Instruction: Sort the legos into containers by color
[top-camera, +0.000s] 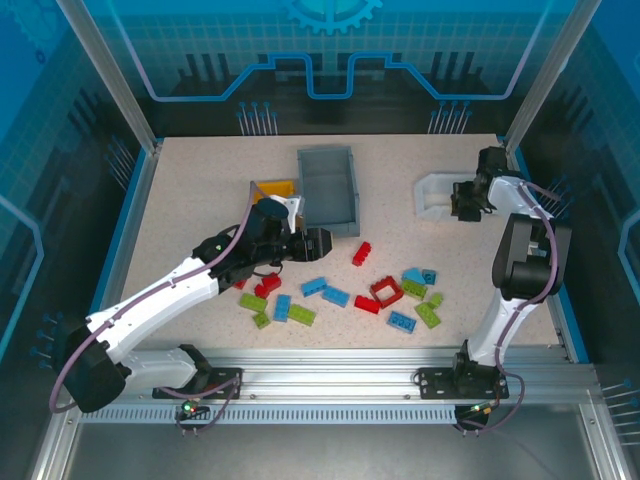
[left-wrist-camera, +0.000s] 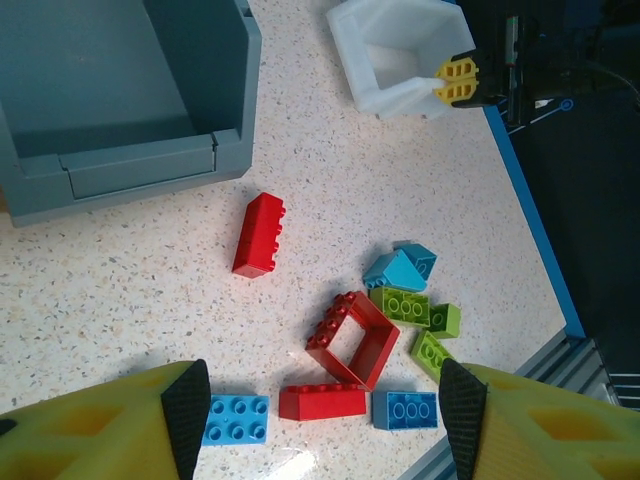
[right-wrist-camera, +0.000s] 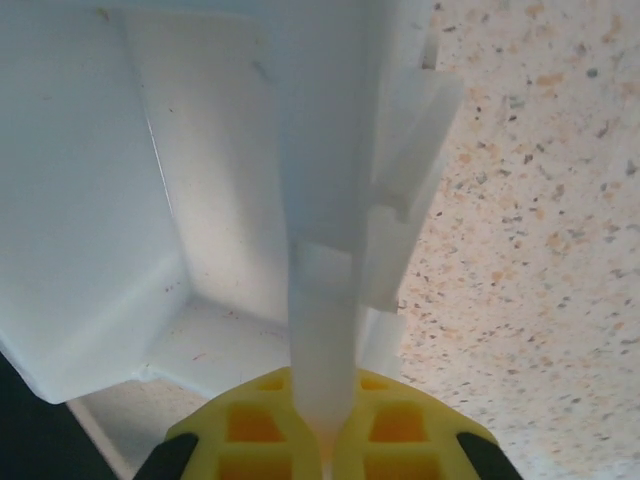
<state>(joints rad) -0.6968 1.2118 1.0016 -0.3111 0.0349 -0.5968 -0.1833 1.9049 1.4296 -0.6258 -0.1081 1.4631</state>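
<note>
Right wrist: end effector (right-wrist-camera: 322, 428) astride white bin (right-wrist-camera: 120, 200) wall

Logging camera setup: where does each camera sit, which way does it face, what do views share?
Top external: above and behind the bases, facing down on the table; both arms, left gripper, right gripper.
Left wrist: looks down past its open fingers at legos, grey bin, white bin.
Right wrist: close against the white bin wall pinched between its fingers.
Shared: white bin in all three.
</note>
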